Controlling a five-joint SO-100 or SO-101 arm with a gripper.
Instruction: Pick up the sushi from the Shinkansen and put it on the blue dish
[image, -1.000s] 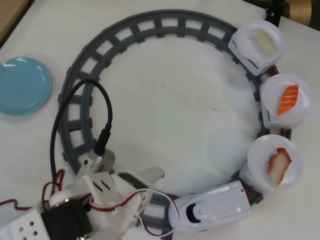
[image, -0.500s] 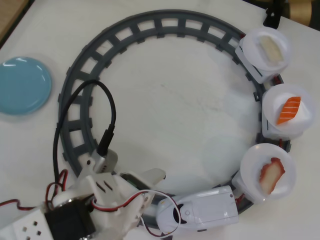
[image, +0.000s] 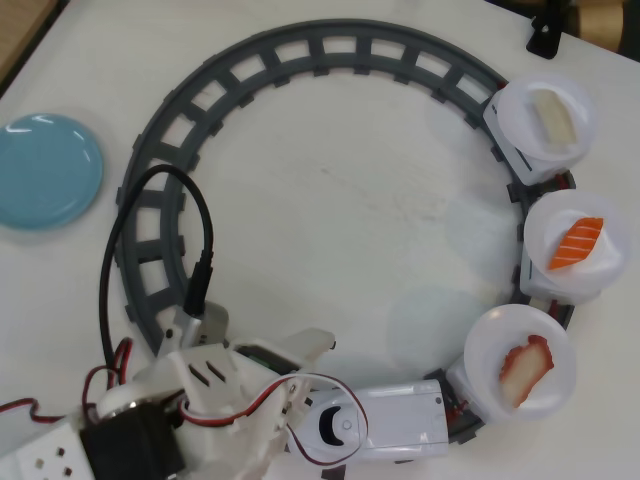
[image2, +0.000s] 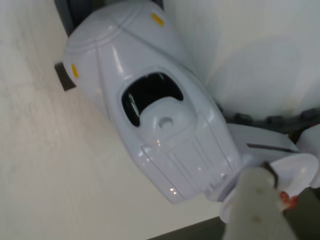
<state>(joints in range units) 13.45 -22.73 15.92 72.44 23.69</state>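
Observation:
The white Shinkansen (image: 385, 425) stands on the grey track at the bottom of the overhead view, nose to the left. It pulls three wagons with white plates. The sushi (image: 525, 368), dark red over whitish pink, lies on the first plate behind the engine. The blue dish (image: 45, 170) sits empty at the far left. My gripper (image: 308, 392) hangs over the train's nose, its jaws apart and empty. The wrist view shows the Shinkansen (image2: 160, 115) nose close up, one pale finger (image2: 255, 210) at the bottom right, and a red sliver of the sushi (image2: 287, 199) behind it.
The grey ring track (image: 300, 45) circles the table's middle. An orange salmon piece (image: 577, 243) and a pale cream piece (image: 553, 113) ride the two wagons further back at the right. A black cable (image: 150, 215) loops from my arm across the track's left side.

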